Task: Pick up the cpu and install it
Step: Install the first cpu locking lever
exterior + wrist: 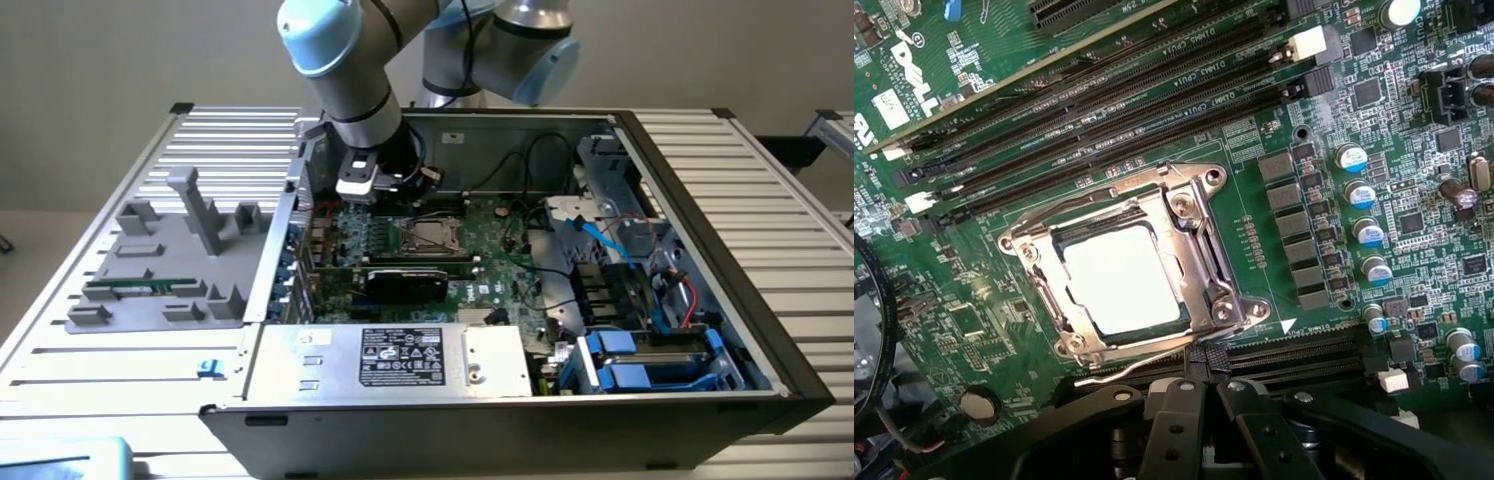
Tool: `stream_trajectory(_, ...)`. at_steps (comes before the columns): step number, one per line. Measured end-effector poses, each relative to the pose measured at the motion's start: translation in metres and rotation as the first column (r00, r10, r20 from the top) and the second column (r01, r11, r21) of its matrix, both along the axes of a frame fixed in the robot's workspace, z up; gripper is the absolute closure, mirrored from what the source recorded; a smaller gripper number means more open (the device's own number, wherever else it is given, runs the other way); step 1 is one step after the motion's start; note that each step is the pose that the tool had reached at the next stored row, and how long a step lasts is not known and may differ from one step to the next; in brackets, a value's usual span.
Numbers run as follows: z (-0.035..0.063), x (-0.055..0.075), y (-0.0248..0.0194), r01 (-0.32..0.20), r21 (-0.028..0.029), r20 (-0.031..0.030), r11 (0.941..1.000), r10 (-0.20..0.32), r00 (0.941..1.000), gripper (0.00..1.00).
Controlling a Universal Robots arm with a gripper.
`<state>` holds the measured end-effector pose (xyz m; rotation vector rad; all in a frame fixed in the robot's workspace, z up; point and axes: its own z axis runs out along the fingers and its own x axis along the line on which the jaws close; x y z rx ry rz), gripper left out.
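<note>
My gripper (1199, 385) sits closest to the wrist camera, fingers pressed together with nothing between them, tips just beside the socket's (1134, 270) lever edge. The cpu (1122, 278) lies flat inside that socket on the motherboard (984, 330), framed by the metal bracket, its pale top glaring. In the exterior view, going left to right: a grey fixture (167, 265), then my gripper (380, 195) over the case (694, 200), with the socket (434, 236) just beside it.

cpu (1122, 278) in socket (1204, 215) on motherboard (1274, 120); claw (1202, 385) just beside socket
</note>
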<state>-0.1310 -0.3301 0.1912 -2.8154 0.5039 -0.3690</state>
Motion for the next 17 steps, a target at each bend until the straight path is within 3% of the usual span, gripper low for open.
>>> stream_trajectory(17, -0.002, 0.0034, -0.0009, 0.0, 0.0009, -0.0007, 1.0, 0.0, 1.0, 0.89)
